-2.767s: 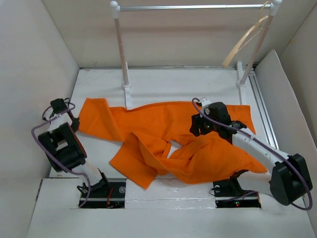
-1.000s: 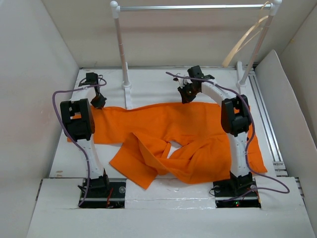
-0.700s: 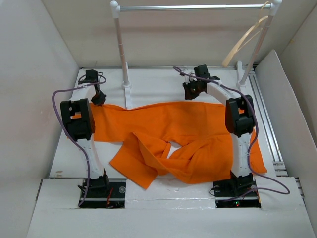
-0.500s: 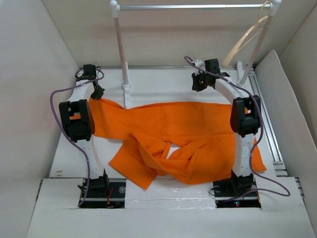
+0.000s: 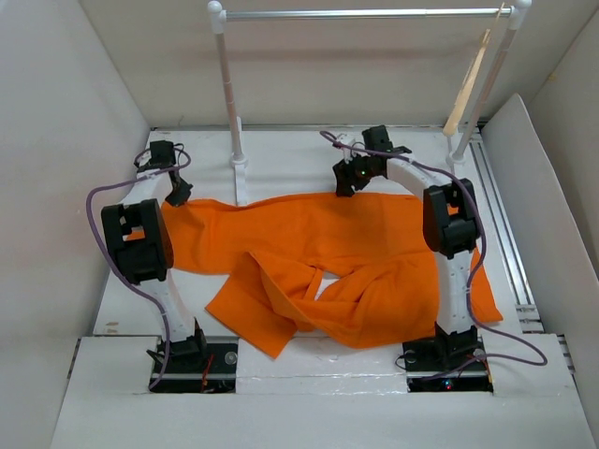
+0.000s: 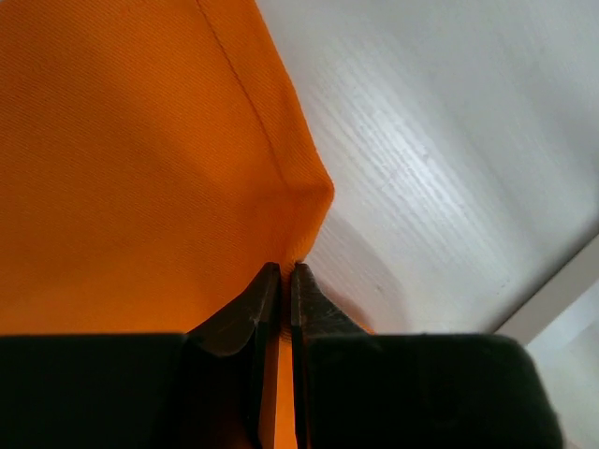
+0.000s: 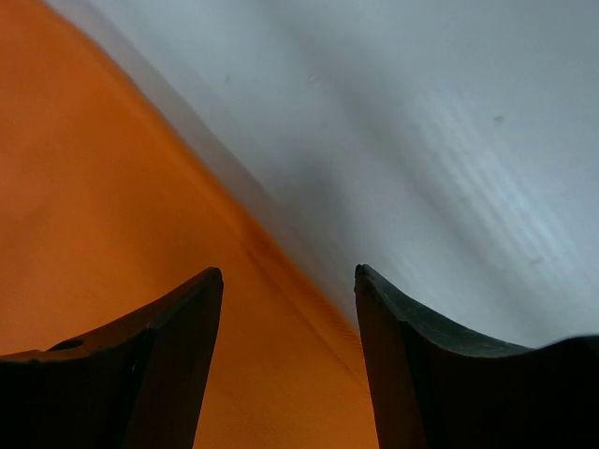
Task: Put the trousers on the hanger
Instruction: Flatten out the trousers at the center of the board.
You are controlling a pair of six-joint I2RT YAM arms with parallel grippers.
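Note:
The bright orange trousers [image 5: 318,243] lie spread and partly folded across the white table. My left gripper [image 5: 175,194] sits at their far left corner. In the left wrist view its fingers [image 6: 285,273] are shut on the hem corner of the trousers [image 6: 131,150]. My right gripper [image 5: 343,184] hovers at the trousers' far edge, near the middle. In the right wrist view it [image 7: 288,277] stands open, with the trousers' edge [image 7: 94,187] lying below the gap. The pale beige hanger [image 5: 471,82] hangs from the right end of the rack, seen nearly edge-on.
A rack with white posts [image 5: 227,84] and a silver bar [image 5: 365,14] stands at the table's far side. Pale walls close in on the left, right and back. A metal rail [image 5: 496,206] runs along the right edge.
My right gripper has moved back left and down. The hanger has swung to edge-on. The left gripper keeps its hold on the corner.

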